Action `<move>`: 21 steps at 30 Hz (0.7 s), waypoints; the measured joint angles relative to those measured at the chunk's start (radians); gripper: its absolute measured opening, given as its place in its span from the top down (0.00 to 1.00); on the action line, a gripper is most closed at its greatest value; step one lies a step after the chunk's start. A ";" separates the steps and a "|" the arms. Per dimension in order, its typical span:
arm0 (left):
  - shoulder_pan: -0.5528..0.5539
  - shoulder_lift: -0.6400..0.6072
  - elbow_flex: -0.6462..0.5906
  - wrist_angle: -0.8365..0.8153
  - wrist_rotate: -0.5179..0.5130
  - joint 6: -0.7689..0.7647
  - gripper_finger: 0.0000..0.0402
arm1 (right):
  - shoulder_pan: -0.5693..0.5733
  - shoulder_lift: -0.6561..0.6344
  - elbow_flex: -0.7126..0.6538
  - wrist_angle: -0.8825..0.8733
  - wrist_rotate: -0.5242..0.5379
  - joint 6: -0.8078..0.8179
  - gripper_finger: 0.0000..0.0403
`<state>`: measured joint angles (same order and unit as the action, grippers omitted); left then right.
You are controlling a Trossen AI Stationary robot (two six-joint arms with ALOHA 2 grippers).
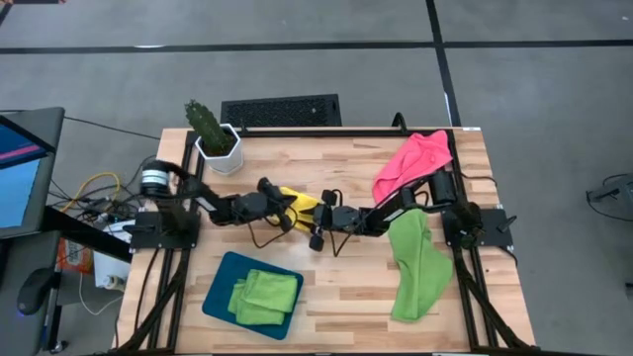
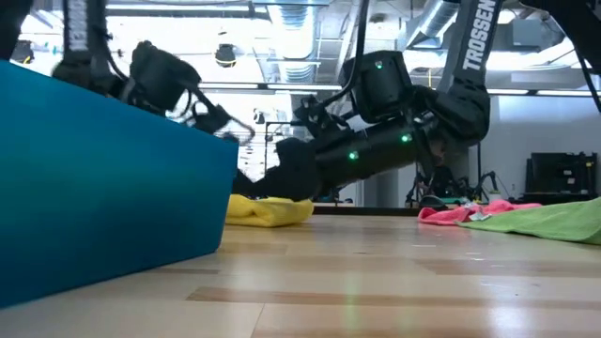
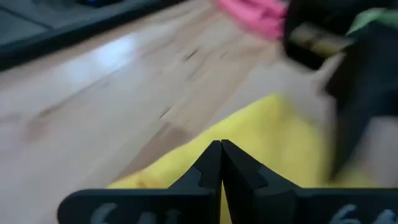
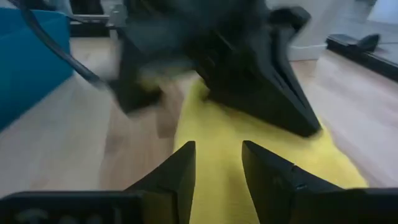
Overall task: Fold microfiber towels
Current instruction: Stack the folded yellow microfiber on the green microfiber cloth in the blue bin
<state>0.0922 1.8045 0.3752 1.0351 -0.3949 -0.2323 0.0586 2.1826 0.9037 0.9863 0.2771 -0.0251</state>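
Yellow soft microfiber towel (image 4: 249, 155) fills the near ground under the right gripper (image 4: 217, 165), whose two dark fingers stand a narrow gap apart over the cloth, with nothing seen between them. Just ahead of it, on the same towel, sits the left gripper (image 3: 221, 163), its fingers pressed together on or just above the yellow cloth; whether any fabric is pinched between them cannot be told. From above, the two grippers meet near the middle of the pale wooden desk (image 1: 346, 297), the yellow towel (image 1: 300, 201) bunched between them.

Behind the right gripper, toward its arm's base, a lime green microfiber towel (image 1: 415, 267) lies rumpled and long, and a pink microfiber towel (image 1: 415, 158) lies crumpled beyond it near the desk's corner. On the left gripper's side, near the front edge, a dark teal tall-sided bin with rounded corners (image 1: 220, 295) holds folded lime green towels (image 1: 265, 297). A small green cactus in a white pot (image 1: 213, 138) stands at the far corner behind the left arm.
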 joint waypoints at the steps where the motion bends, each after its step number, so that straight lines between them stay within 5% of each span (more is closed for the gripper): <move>1: 0.005 0.031 0.013 0.000 -0.011 -0.005 1.00 | 0.000 -0.001 0.001 -0.010 -0.012 0.000 0.62; 13: 0.048 0.109 0.014 -0.033 -0.031 -0.130 1.00 | -0.010 -0.014 0.004 -0.191 -0.017 0.027 0.66; 21: 0.050 0.110 0.012 -0.030 -0.031 -0.148 1.00 | 0.034 -0.037 0.007 0.043 -0.020 -0.106 0.69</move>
<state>0.1417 1.9148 0.3874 1.0050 -0.4263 -0.3801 0.0922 2.1456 0.9106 1.0291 0.2572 -0.1315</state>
